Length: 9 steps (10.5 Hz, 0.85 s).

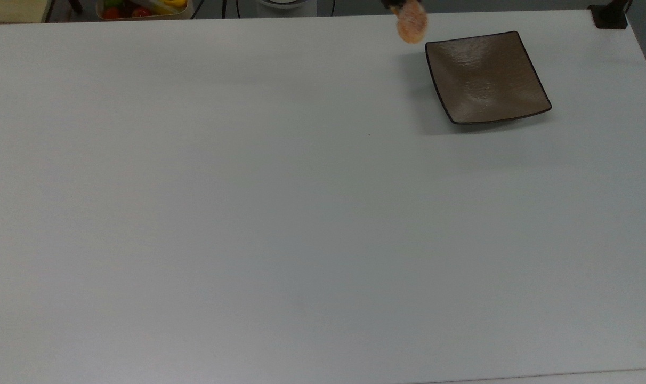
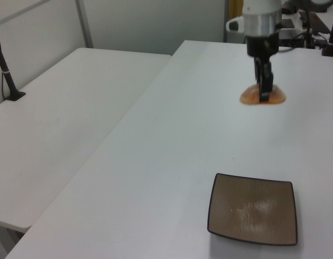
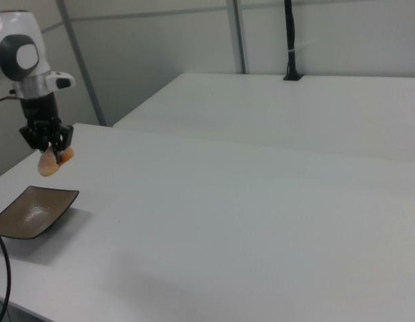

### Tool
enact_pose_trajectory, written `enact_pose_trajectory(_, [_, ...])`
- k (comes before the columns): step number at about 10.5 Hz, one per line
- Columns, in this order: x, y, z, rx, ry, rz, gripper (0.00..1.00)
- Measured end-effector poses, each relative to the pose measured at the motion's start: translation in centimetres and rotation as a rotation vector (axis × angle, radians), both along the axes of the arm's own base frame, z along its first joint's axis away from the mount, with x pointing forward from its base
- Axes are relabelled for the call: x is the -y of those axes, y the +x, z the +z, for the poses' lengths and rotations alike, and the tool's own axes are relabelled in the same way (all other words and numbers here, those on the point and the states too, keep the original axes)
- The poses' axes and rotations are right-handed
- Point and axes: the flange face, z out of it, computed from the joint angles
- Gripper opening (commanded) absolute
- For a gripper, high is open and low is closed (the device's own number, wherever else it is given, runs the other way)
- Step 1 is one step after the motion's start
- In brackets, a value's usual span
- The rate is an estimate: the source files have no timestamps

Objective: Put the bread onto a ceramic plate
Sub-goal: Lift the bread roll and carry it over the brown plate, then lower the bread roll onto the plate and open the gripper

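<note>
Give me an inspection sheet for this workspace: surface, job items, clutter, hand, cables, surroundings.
Surface: white table, bare apart from the plate; one tiny dark speck near its middle in the top view.
Bread: held in the air by the hand, just off the plate's corner nearest the top view's top left, not yet over the plate.
Ceramic plate: brown, square, nothing on it, resting flat on the table toward the top view's upper right.
Clutter: nothing seen on the table.
Hand: shut on the bread, pointing down.
Cables: a dark cable crosses the right view's lower left corner.
Surroundings: a second white table alongside; a tray of colourful items past the far edge in the top view.
</note>
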Motion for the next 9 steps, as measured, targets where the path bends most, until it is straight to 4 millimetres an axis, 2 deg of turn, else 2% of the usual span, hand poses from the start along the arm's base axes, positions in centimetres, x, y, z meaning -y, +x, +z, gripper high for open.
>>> enact_pose_trajectory(2, [-5.2, -0.4, -2.9, 0.029, 0.016, -0.049, 0.06])
enact_pose_trajectory(5, [-12.0, -0.8, -9.1, 0.051, 0.043, -0.133, 0.06])
enact_pose_trajectory(7, [-15.3, -2.1, -13.1, 0.03, 0.032, -0.132, 0.07])
enact_pose_trajectory(9, [-17.4, -3.5, -16.0, 0.004, 0.011, -0.124, 0.09])
